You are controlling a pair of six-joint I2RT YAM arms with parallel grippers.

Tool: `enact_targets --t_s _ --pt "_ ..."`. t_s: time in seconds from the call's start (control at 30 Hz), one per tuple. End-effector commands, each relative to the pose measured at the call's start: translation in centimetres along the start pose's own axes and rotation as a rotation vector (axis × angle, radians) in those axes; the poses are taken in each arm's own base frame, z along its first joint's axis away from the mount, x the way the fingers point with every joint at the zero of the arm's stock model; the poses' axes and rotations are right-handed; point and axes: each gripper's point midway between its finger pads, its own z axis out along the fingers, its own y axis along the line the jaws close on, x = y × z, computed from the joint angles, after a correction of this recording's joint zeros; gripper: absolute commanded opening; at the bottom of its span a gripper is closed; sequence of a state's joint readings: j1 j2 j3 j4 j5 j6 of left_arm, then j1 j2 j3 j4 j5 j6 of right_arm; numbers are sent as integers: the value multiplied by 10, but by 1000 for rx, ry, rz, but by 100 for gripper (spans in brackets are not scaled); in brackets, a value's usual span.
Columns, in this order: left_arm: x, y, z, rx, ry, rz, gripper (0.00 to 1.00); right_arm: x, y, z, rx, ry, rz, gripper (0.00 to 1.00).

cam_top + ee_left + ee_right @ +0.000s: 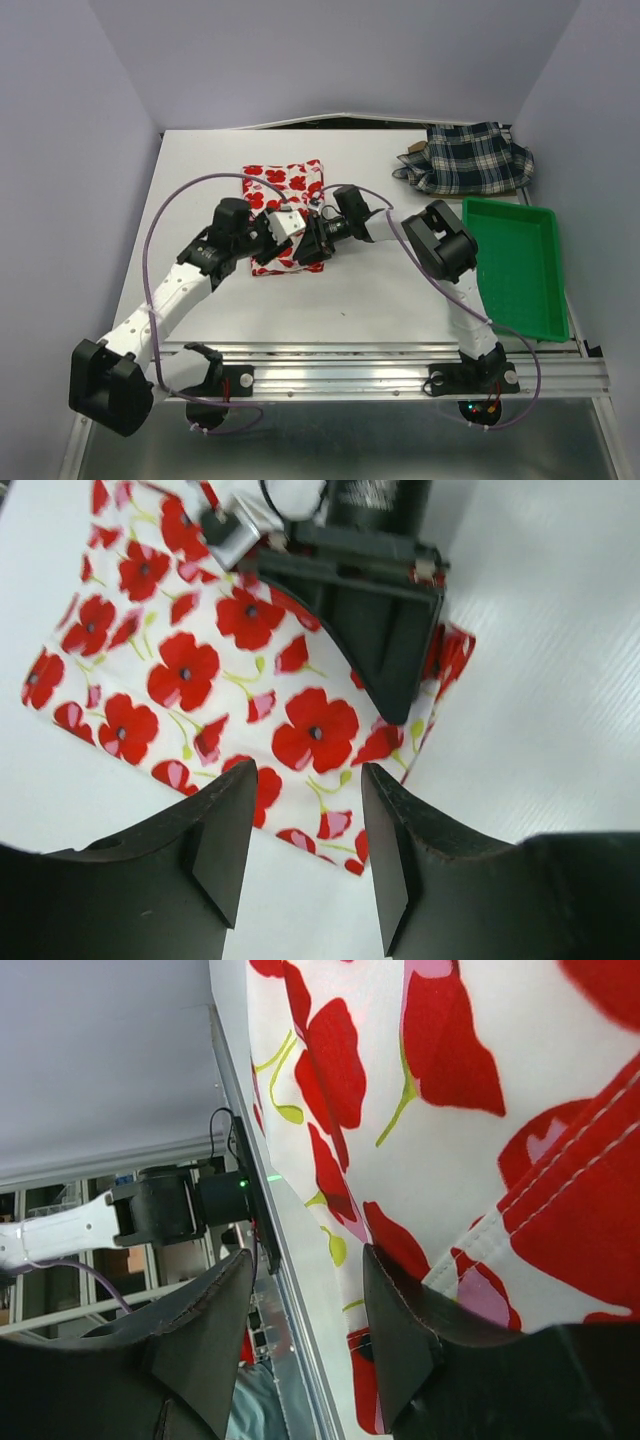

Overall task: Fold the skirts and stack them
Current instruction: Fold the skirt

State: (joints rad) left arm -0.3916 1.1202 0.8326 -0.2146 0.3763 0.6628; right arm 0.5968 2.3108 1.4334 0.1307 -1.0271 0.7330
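The white skirt with red flowers lies folded on the table's middle. Both grippers meet over its near end. My left gripper is open above the skirt's near edge, nothing between its fingers. My right gripper is open too; one finger lies against the flowered cloth and the gap between the jaws is empty. In the top view the left gripper and right gripper sit close together. The navy-and-white plaid skirt lies bunched at the back right, with a bit of tan-brown skirt showing beside it.
A green plastic tray stands at the table's right side, near the right arm's elbow. In the left wrist view, the right gripper's black body rests on the flowered skirt, close to my left fingers.
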Motion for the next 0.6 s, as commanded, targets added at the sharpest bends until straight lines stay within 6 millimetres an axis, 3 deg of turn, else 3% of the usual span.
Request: enact_targets --t_s 0.0,0.13,0.2,0.3,0.4,0.5,0.57 --pt "46 -10 8 -35 164 152 56 -10 -16 -2 103 -81 -4 55" --pt "47 -26 20 -5 153 175 50 -24 4 -13 102 -136 -4 56" --pt "40 -23 23 -19 124 176 48 -31 17 -21 91 -160 -7 57" --pt "33 -22 24 -30 97 161 48 -46 48 -42 69 -222 -17 61" --pt "28 -21 23 -38 75 158 48 -49 63 -70 121 -286 -22 64" --pt "30 -22 24 -40 76 146 49 -49 61 -96 212 -361 -11 66" --pt "30 -23 26 -37 70 136 49 -37 32 -108 342 -378 43 66"
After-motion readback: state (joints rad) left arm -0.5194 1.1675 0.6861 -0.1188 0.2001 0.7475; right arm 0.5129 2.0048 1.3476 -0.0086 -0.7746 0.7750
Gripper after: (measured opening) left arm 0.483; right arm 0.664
